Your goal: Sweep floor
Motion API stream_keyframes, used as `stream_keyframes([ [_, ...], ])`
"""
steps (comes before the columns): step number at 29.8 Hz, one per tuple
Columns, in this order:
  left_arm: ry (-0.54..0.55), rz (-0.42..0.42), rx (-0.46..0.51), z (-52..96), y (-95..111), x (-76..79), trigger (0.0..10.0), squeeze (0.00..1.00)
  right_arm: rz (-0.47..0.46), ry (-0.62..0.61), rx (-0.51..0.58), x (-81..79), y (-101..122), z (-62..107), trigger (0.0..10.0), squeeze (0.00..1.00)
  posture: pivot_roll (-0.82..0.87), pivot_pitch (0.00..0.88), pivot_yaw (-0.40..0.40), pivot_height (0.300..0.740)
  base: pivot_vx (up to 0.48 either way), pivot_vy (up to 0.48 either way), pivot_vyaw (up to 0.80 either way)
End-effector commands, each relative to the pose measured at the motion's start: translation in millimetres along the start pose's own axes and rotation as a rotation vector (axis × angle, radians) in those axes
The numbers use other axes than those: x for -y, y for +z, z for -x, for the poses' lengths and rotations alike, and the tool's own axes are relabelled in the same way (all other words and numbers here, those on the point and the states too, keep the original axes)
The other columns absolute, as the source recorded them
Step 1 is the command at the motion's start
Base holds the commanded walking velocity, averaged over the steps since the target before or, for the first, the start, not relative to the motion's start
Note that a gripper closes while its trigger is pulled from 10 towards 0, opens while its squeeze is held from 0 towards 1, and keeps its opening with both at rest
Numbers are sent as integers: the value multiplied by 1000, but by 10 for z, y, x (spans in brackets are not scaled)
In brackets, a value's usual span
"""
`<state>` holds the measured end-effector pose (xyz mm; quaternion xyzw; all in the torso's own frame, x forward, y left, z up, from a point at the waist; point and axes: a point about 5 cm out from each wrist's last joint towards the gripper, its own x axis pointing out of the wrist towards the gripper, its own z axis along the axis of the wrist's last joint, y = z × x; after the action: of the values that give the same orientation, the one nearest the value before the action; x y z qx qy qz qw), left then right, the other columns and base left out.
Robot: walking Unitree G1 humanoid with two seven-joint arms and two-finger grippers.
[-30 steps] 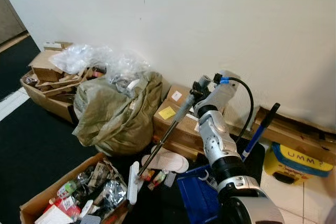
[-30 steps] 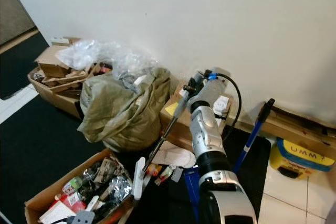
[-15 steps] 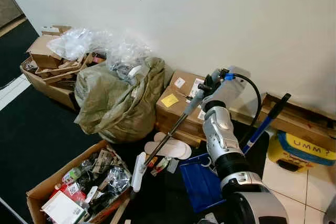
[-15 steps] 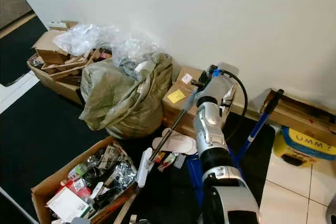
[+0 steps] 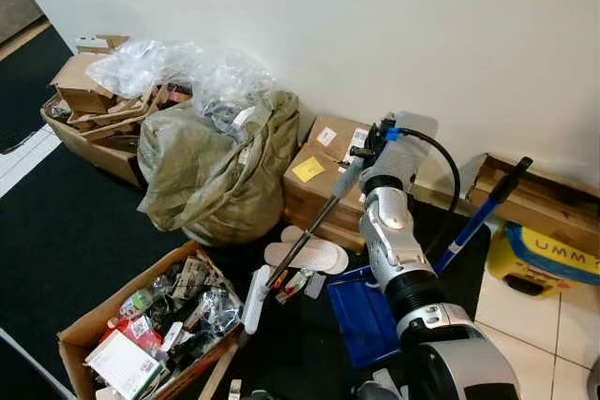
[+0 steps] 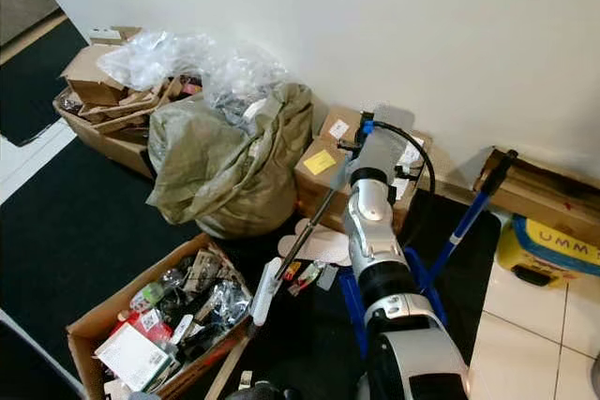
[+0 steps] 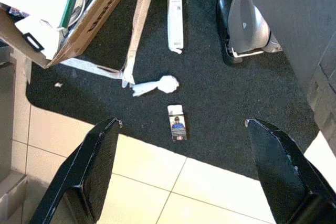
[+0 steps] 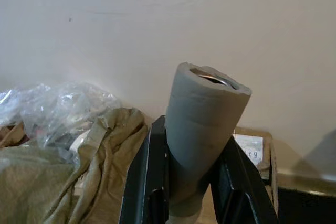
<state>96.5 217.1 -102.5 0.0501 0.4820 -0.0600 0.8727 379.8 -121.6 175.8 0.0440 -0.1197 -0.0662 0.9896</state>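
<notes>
The right gripper (image 8: 191,182) clamps the broom's grey foam handle (image 8: 202,124). The broom head (image 5: 254,299) rests on black carpet beside small litter (image 5: 298,282) and a blue dustpan (image 5: 361,311). Sweeping is underway; next, push litter toward the pan. The left gripper (image 7: 184,169) hangs spread open above the floor.

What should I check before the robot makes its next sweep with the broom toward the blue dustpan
1. Right gripper clamped on the grey foam-padded broom handle: ok.
2. White broom head down on the black carpet: ok.
3. Blue plastic dustpan beside the broom head, mouth direction: cannot tell.
4. Small litter lying by the broom head: ok.
5. Open cardboard box of clutter crowding the broom head: not ok.
6. Left gripper open, hanging above floor scraps: ok.
</notes>
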Motion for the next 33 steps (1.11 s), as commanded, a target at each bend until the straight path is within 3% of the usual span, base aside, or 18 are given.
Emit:
stream_keyframes([
  [1, 10, -20, -43, 64, -131, -72, 10000, 0, 185, 79, -146, 26, -369, 163, 10000, 0, 102, 308, 119, 740, 0, 0, 0],
  [3, 8, -21, -43, 63, -127, -71, 10000, 0, 212, 107, -142, 43, -368, 157, 10000, 0, 101, 306, 118, 740, 0, 0, 0],
  [5, 7, -22, -43, 60, -123, -69, 10000, 0, 175, 122, -152, 67, -357, 142, 10000, 0, 101, 301, 116, 740, 0, 0, 0],
  [6, 6, -21, -43, 57, -118, -67, 10000, 0, 92, 137, -162, 94, -330, 120, 10000, 0, 100, 298, 114, 740, 0, 0, 0],
  [8, 6, -21, -43, 57, -118, -67, 10000, 0, 92, 137, -162, 94, -330, 120, 10000, 0, 100, 298, 114, 740, 0, 0, 0],
  [9, 6, -21, -43, 53, -112, -64, 10000, 0, -28, 150, -168, 122, -285, 91, 10000, 0, 97, 294, 113, 740, 0, 0, 0],
  [10, 6, -21, -43, 53, -112, -64, 10000, 0, -28, 150, -168, 122, -285, 91, 10000, 0, 97, 294, 113, 740, 0, 0, 0],
  [11, 5, -21, -45, 45, -99, -61, 10000, 0, -284, 179, -111, 192, -110, 22, 10000, 0, 93, 287, 112, 740, 0, 0, 0],
  [14, 5, -21, -45, 42, -95, -60, 10000, 0, -350, 183, -84, 223, -52, 2, 10000, 0, 93, 287, 112, 740, 0, 0, 0],
  [15, 5, -23, -46, 38, -89, -58, 10000, 0, -436, 168, -52, 295, 25, -31, 10000, 0, 90, 279, 111, 740, 0, 0, 0],
  [17, 5, -23, -46, 38, -89, -58, 10000, 0, -436, 168, -52, 295, 25, -31, 10000, 0, 90, 279, 111, 740, 0, 0, 0],
  [18, 5, -24, -45, 34, -81, -56, 10000, 0, -506, 147, -28, 375, 85, -62, 10000, 0, 87, 272, 109, 740, 0, 0, 0],
  [22, 4, -24, -45, 31, -76, -55, 10000, 0, -549, 135, -12, 426, 121, -80, 10000, 0, 87, 272, 109, 740, 0, 0, 0],
  [24, 5, -24, -44, 21, -58, -49, 10000, 0, -667, 101, 19, 572, 197, -124, 10000, 0, 84, 257, 105, 740, 0, 0, 0],
  [27, 5, -24, -43, 16, -49, -46, 10000, 0, -724, 88, 32, 638, 229, -142, 10000, 0, 81, 254, 105, 740, 0, 0, 0],
  [29, 5, -22, -42, 9, -38, -41, 10000, 0, -813, 93, 43, 750, 263, -157, 10000, 0, 79, 251, 103, 740, 0, 0, 0],
  [33, 5, -20, -44, 5, -32, -36, 10000, 0, -845, 115, 34, 804, 269, -156, 10000, 0, 75, 250, 102, 740, 0, 0, 0],
])
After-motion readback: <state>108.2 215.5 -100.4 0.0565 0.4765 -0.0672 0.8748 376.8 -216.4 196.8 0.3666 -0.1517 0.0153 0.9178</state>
